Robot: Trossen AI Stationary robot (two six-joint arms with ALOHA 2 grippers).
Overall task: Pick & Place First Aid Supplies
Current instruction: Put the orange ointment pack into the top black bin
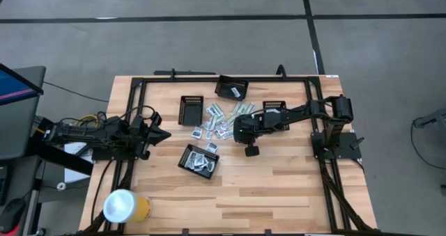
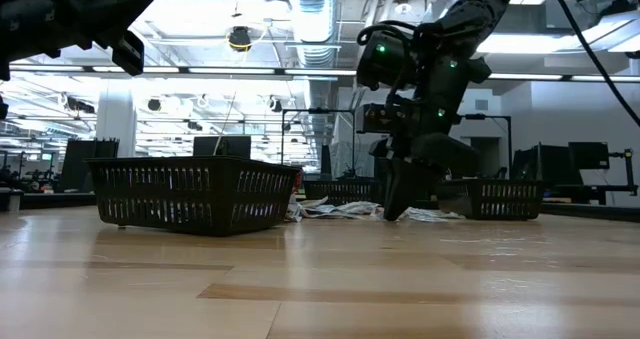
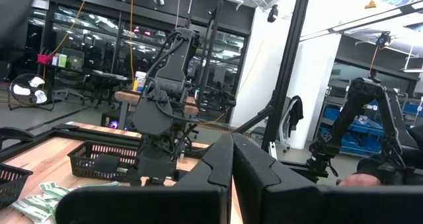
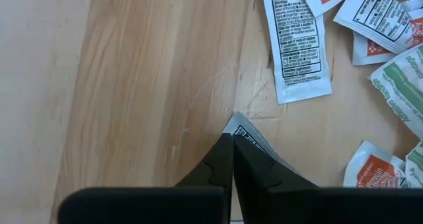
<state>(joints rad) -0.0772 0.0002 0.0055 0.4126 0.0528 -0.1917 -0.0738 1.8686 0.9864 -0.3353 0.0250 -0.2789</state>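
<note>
Wooden table [image 1: 279, 187] boards carry the scattered first aid packets [image 1: 221, 121] among black mesh trays [image 1: 198, 159]. Right claw [image 4: 232, 139] is pinched on the corner of a white sachet [image 4: 246, 129], ready to lift it. Left claw [image 3: 231, 145], closed and empty, waits aside.

Grey concrete floor [image 1: 209, 3], bright ceiling lights [image 2: 240, 39]

table [image 1: 279, 187]: pale wood planks, light grain, black frame around the edge
packets [image 4: 295, 42]: white with black print; some with orange-red marks, some with green bands
trays [image 2: 190, 194]: black mesh
right gripper [image 4: 232, 141]: matte black
cup [image 1: 125, 207]: yellow with a white top
floor [image 1: 209, 41]: grey with dark lines
</note>
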